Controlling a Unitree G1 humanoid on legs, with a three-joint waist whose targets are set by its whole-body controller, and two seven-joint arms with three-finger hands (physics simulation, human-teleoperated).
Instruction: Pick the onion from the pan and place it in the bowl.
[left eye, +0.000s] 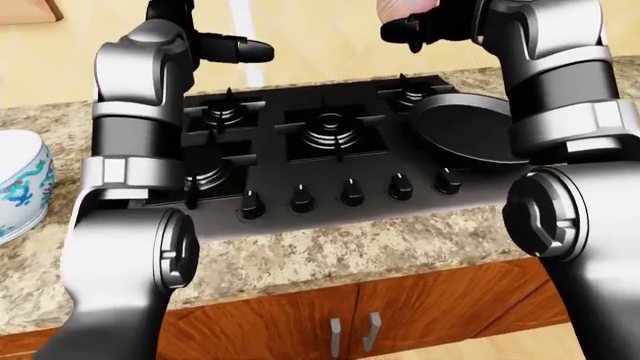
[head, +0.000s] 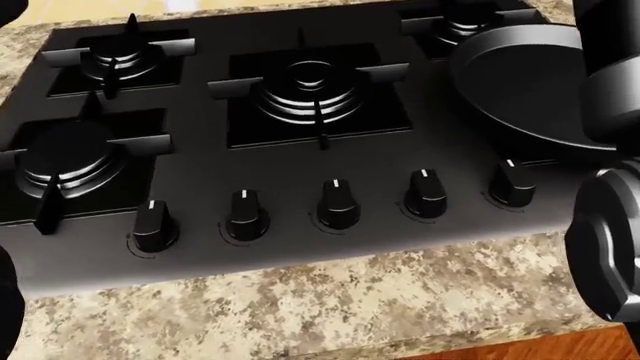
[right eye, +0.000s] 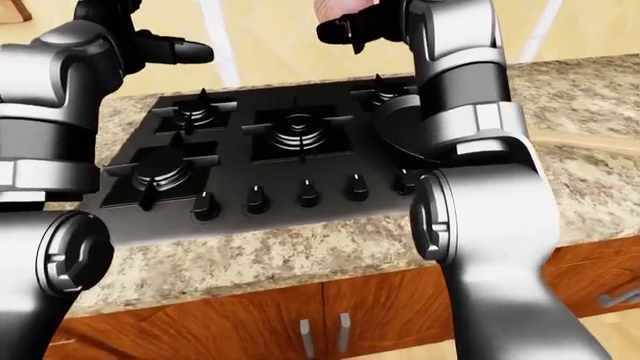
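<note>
The pinkish onion is at the top edge of the left-eye view, partly cut off, held in my right hand, whose dark fingers close round it high above the stove. It also shows in the right-eye view. The black pan sits on the right burners and holds nothing. The white bowl with a teal pattern stands on the counter at the far left of the left-eye view. My left hand is raised over the stove's upper left, with its fingers extended and nothing in it.
The black gas stove has several burners and a row of knobs along its lower edge. It is set in a speckled granite counter. Wooden cabinet doors with metal handles are below.
</note>
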